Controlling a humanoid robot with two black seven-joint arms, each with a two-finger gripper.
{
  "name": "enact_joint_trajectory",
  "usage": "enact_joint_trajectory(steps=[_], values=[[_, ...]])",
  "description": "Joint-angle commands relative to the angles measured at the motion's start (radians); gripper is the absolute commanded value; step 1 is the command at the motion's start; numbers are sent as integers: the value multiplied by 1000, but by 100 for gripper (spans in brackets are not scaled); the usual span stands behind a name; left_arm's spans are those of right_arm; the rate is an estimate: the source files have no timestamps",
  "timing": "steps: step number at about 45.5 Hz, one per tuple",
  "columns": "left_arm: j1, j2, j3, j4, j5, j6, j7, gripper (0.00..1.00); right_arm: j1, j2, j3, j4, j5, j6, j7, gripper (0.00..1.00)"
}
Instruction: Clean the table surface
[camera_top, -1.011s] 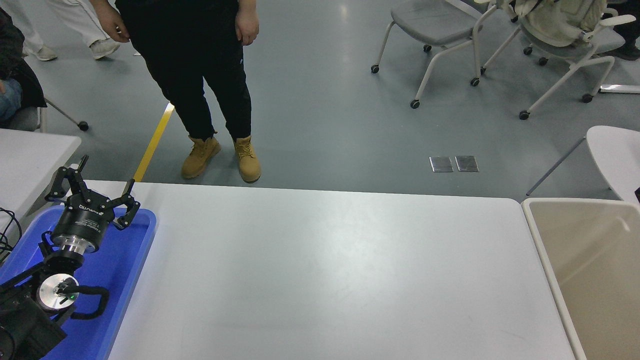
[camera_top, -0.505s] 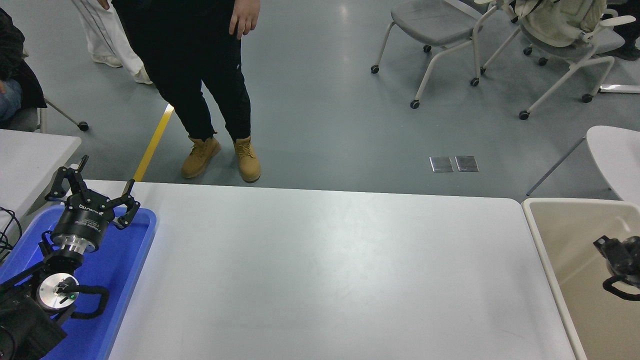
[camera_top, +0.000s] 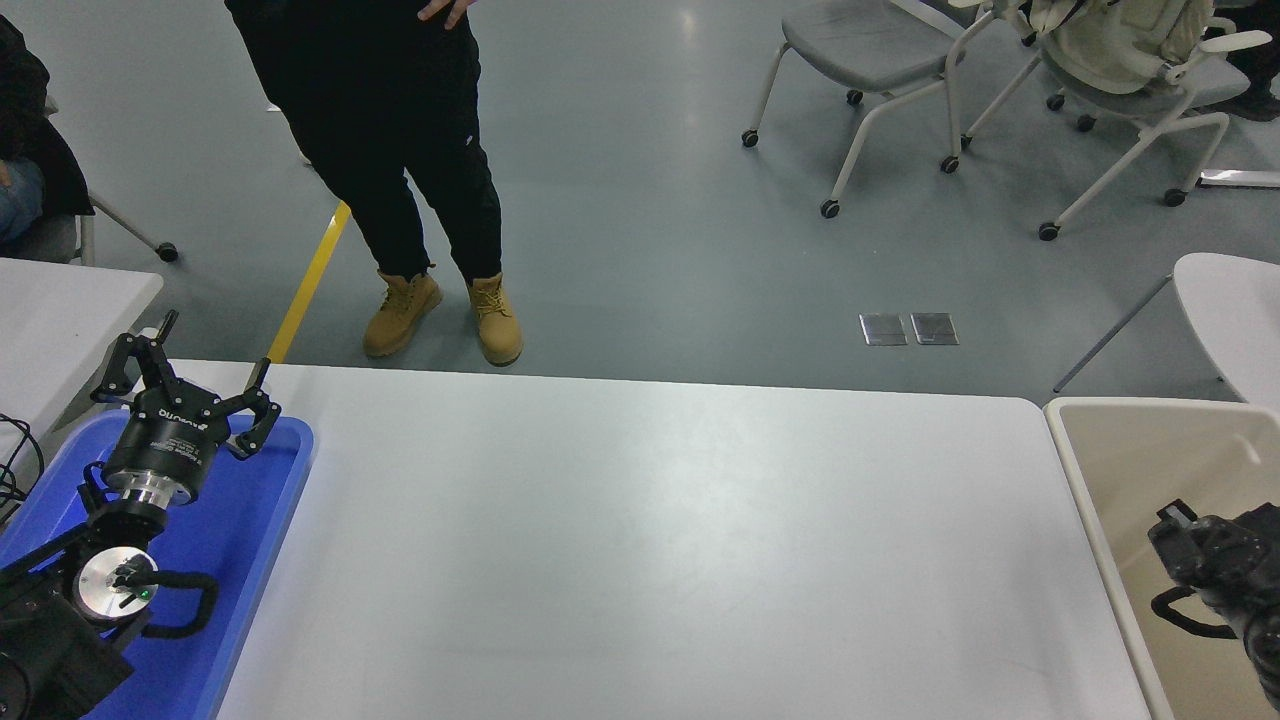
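Head view: table surface ahead, bare. My left gripper parked over blue tray, fingers apart. My right gripper over beige bin, state unclear; risk clipping bin rim.

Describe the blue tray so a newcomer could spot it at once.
Start at the large white table surface that fills the lower half of the view and follow it to its left end. There a shallow blue tray lies under the parked left gripper. It is the only bright blue thing; the bin at the right end is beige.
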Motion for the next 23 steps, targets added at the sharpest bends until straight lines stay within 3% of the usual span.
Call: enact_joint_trajectory(steps=[1,23], values=[[0,0,0,0,0,0,0,100,-1,2,25,-6,37,-8,-1,100],[0,0,0,1,0,0,0,100,19,-37,45,-1,43,-8,-1,100]])
